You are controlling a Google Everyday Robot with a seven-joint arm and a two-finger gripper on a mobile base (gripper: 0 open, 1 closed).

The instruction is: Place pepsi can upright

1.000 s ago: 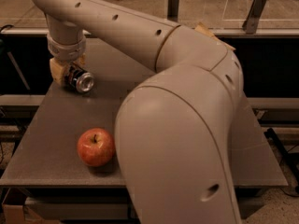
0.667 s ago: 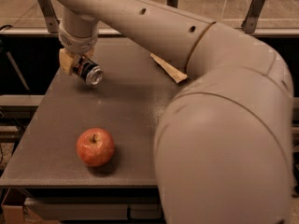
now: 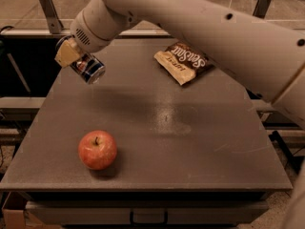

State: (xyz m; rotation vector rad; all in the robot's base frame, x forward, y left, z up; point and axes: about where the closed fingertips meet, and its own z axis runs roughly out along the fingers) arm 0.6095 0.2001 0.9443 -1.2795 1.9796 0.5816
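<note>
The gripper [image 3: 75,59] of the robot's arm [image 3: 200,18] holds the pepsi can [image 3: 90,69] in the air over the far-left part of the desk [image 3: 190,128], close to its left edge. The jaws are closed around the can's dark blue body, though only one tan finger [image 3: 66,54] shows plainly and the other appears to sit behind the can. The can is tilted, its silver end pointing down and toward the desk's front-right, and a soft shadow on the surface beneath suggests it is clear of the desk rather than resting on it. Compared with a second ago, the can sits a little higher in the view and more steeply tilted, and the arm's bulky elbow has swung off to the right, uncovering the middle of the desk and a brown snack bag [image 3: 182,62] lying near the far edge. A red apple [image 3: 97,150] stands toward the front-left corner, well apart from the can. The lift reads as the start of the turn: the can is in hand but not yet vertical, so the wrist probably has to rotate it further before lowering it base-first onto bare desk, away from the left edge, where a tilted release could let it roll off.
</note>
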